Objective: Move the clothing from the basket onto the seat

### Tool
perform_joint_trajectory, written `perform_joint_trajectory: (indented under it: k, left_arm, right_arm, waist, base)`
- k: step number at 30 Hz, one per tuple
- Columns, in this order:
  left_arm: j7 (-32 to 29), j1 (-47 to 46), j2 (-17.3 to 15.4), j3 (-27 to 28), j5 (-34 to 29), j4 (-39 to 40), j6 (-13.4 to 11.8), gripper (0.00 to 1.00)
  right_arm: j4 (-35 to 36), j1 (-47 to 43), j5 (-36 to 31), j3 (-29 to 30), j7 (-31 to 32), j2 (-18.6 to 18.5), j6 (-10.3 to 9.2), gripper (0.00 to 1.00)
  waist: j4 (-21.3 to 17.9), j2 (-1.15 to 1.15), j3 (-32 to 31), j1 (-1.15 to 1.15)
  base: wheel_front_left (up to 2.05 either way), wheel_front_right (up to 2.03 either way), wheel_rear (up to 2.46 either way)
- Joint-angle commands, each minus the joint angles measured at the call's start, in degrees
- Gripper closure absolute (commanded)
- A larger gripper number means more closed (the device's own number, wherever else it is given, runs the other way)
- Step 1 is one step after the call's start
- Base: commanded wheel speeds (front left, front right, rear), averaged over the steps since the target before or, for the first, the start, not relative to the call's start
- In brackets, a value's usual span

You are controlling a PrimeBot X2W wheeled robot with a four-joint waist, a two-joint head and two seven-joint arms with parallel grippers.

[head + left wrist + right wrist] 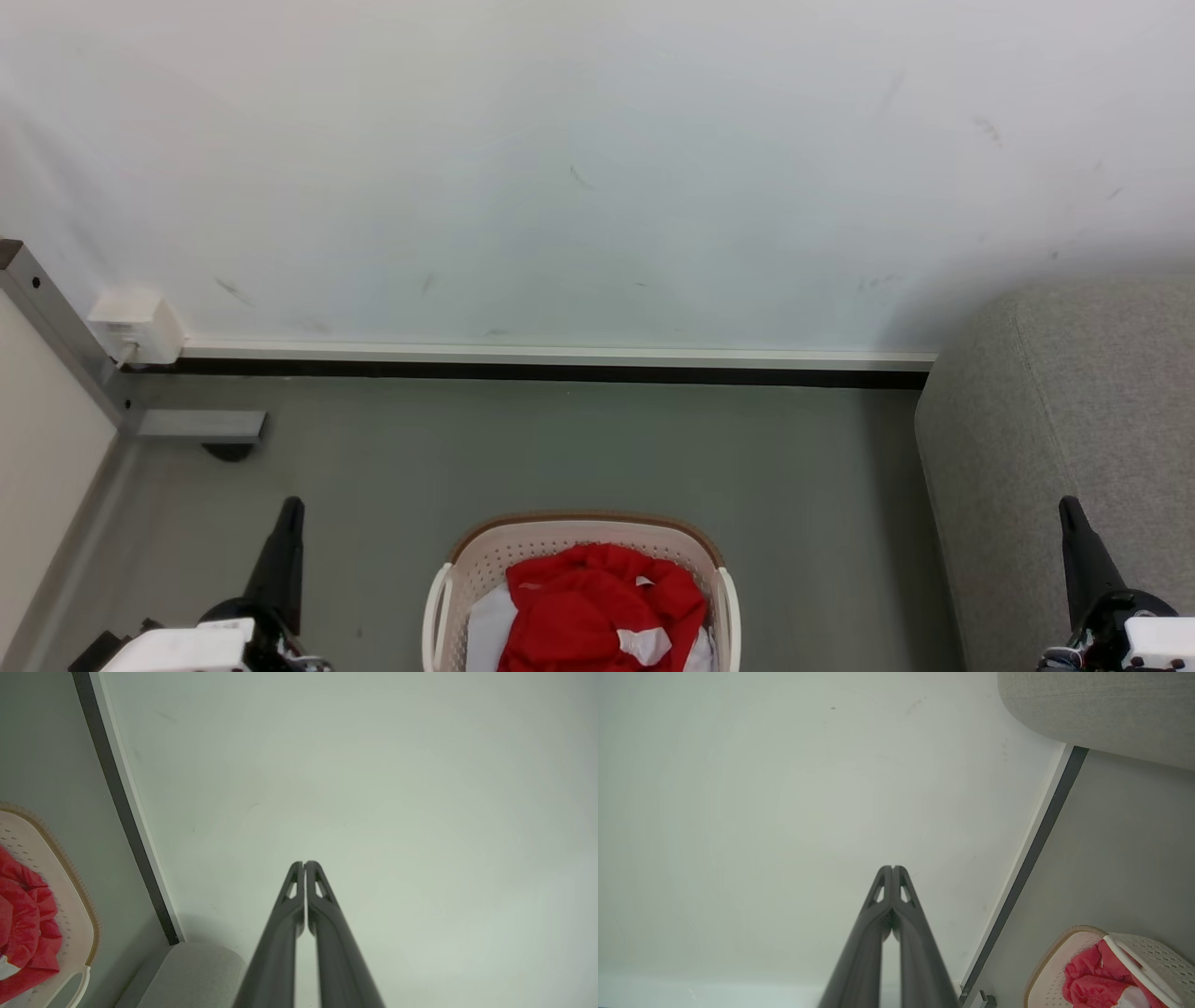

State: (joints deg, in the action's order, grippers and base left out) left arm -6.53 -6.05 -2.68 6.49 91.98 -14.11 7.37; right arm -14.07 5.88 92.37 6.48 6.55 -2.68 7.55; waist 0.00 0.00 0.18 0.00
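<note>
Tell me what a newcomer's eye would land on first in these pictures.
First comes the bright red garment, heaped in the cream basket on the grey floor at the bottom middle of the head view. To the right rises the light grey seat, bare where it shows. The left gripper and right gripper flank the basket, both shut and holding nothing.

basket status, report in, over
Both jaws shut, empty. Red clothing in the basket, not yet picked. Seat at right, nothing seen in the way.
</note>
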Motion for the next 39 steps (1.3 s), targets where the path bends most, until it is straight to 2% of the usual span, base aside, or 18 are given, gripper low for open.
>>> perform_joint_trajectory:
  k: [1, 5, 6, 21, 32, 39]
  left_arm:
    - [-0.2, -0.4, -0.4, 0.1, 0.8, 0.2, 0.3, 1.0]
    - [-0.2, -0.4, -0.4, 0.1, 0.8, 0.2, 0.3, 1.0]
    - [0.0, 0.0, 0.0, 0.0, 0.0, 0.0, 0.0, 0.0]
    - [3.7, 0.4, 0.2, -3.6, -1.9, -1.8, -0.1, 0.0]
    - [6.5, 0.0, 0.1, -4.4, -9.9, -3.1, -0.1, 0.0]
    - [8.1, -0.1, 0.0, -4.6, -17.5, -3.1, -0.2, 0.0]
  right_arm:
    - [0.2, 0.8, 0.1, 0.0, 0.1, -0.4, -0.13, 1.0]
    - [0.2, 0.8, 0.1, 0.0, 0.1, -0.4, -0.13, 1.0]
    - [0.0, 0.0, 0.0, 0.0, 0.0, 0.0, 0.0, 0.0]
    - [0.6, -2.5, -3.5, -1.4, -3.6, -1.0, -0.01, 0.0]
    - [2.7, -3.3, -14.9, -1.9, -6.5, -2.2, -0.02, 0.0]
    - [4.0, -3.8, -23.3, -2.1, -8.1, -2.6, -0.03, 0.0]
  waist:
    - [0.0, 0.0, 0.0, 0.0]
    - [0.0, 0.0, 0.0, 0.0]
    - [0.0, 0.0, 0.0, 0.0]
    - [0.1, 0.0, 0.1, 0.0]
    - [0.2, 0.0, 0.1, 0.0]
    - [0.3, 0.0, 0.1, 0.0]
  base:
    - [0.0, 0.0, 0.0]
    - [0.0, 0.0, 0.0]
    - [0.0, 0.0, 0.0]
    - [0.0, 0.0, 0.0]
    - [0.0, 0.0, 0.0]
    - [0.0, 0.0, 0.0]
